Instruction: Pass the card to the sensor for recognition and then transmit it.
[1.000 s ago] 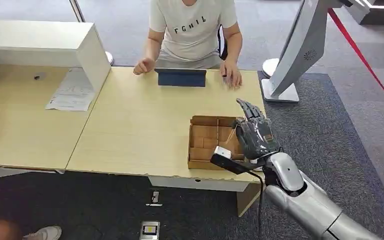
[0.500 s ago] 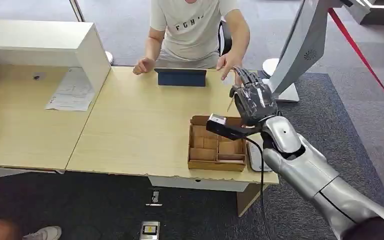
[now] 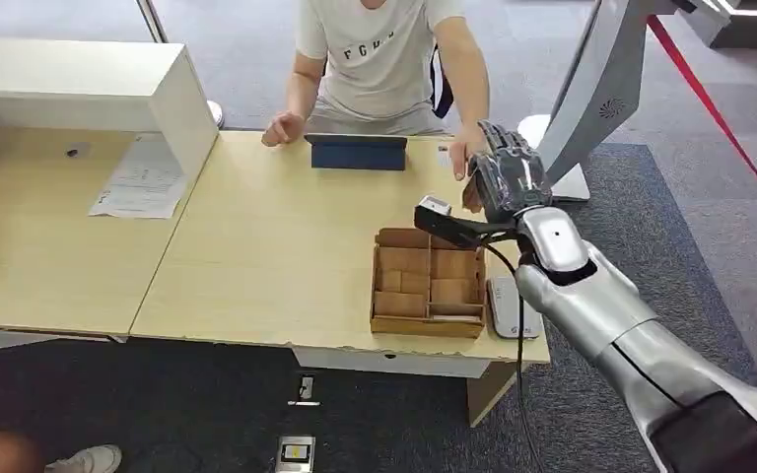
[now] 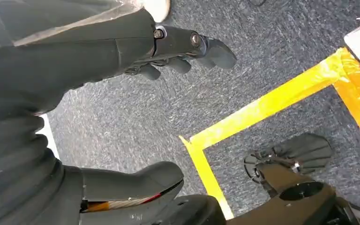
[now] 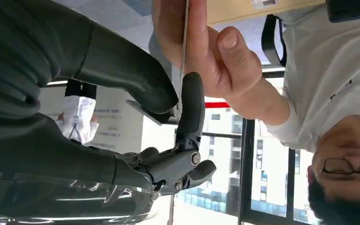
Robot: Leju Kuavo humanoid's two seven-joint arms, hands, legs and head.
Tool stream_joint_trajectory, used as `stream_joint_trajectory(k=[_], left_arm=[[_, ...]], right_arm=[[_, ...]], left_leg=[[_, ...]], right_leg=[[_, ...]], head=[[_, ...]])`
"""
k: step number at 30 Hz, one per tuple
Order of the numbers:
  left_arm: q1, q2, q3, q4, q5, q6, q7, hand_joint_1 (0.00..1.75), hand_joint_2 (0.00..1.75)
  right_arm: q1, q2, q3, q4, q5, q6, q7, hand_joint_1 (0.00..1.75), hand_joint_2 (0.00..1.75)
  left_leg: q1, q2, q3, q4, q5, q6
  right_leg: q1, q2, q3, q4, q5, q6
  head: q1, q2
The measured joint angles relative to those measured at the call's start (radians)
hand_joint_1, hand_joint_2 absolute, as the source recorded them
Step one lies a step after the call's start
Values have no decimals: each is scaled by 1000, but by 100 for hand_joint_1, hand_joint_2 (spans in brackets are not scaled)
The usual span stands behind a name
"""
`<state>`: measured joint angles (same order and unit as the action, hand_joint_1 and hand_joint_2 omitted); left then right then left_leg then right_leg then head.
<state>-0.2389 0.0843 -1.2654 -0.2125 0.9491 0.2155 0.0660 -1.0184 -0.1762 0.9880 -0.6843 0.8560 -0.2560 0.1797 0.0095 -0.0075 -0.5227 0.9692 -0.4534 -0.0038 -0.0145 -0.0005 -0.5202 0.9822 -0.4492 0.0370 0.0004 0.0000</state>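
right hand [image 5: 168, 101] pinching card [image 5: 184, 51], person's hand [image 5: 206, 51] gripping it

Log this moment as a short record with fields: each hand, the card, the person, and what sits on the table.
right hand: raised over the table's far right edge, pinching the card
card: thin, seen edge-on, also held by the person's hand
left hand: hangs over grey carpet, holds nothing
table: compartmented wooden box, flat grey device beside it, dark tablet
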Motion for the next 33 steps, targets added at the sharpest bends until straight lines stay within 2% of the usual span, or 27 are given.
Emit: stream_joint_trajectory(k=[5, 6, 7, 8, 9, 13, 16, 26, 33], left_arm=[[0, 0, -1, 0, 3, 3, 4, 0, 175], [0, 0, -1, 0, 3, 3, 4, 0, 175], [0, 0, -1, 0, 3, 4, 4, 0, 175], [0, 0, -1, 0, 3, 6, 4, 0, 175], [0, -1, -1, 0, 3, 6, 3, 0, 175], [0, -1, -1, 0, 2, 8, 1, 0, 175], [0, -1, -1, 0, 0, 9, 1, 0, 175], [0, -1, -1, 0, 3, 9, -4, 0, 175], [4, -1, -1, 0, 12, 8, -9, 0, 175]], right_arm=[[-11, 15, -2, 48, 10, -2, -4, 175, 175], [-13, 18, -2, 57, 11, -2, -6, 141, 175], [-14, 19, -2, 63, 12, -3, -6, 141, 175], [-15, 22, -2, 70, 14, -5, -7, 0, 175], [-17, 23, -2, 76, 16, -6, -7, 0, 0], [-18, 26, -3, 96, 27, -24, -11, 0, 0], [-19, 27, -2, 111, 33, 27, -9, 0, 0], [-19, 23, -3, 144, 33, -5, -15, 0, 0], [-35, -26, -5, 153, 89, -2, 52, 0, 0]], left_leg=[[0, 0, 0, 0, 0, 0], [0, 0, 0, 0, 0, 0], [0, 0, 0, 0, 0, 0], [0, 0, 0, 0, 0, 0], [0, 0, 0, 0, 0, 0], [0, 0, 0, 0, 0, 0], [0, 0, 0, 0, 0, 0], [0, 0, 0, 0, 0, 0], [0, 0, -1, 1, 0, 0]], right_leg=[[0, 0, 0, 0, 0, 0], [0, 0, 0, 0, 0, 0], [0, 0, 0, 0, 0, 0], [0, 0, 0, 0, 0, 0], [0, 0, 0, 0, 0, 0], [0, 0, 0, 0, 0, 0], [0, 0, 0, 0, 0, 0], [0, 0, -1, 0, 0, 0], [0, 0, -1, 0, 0, 0]], head=[[0, 0], [0, 0], [0, 0], [0, 0], [0, 0], [0, 0], [0, 0], [0, 0], [0, 0]])
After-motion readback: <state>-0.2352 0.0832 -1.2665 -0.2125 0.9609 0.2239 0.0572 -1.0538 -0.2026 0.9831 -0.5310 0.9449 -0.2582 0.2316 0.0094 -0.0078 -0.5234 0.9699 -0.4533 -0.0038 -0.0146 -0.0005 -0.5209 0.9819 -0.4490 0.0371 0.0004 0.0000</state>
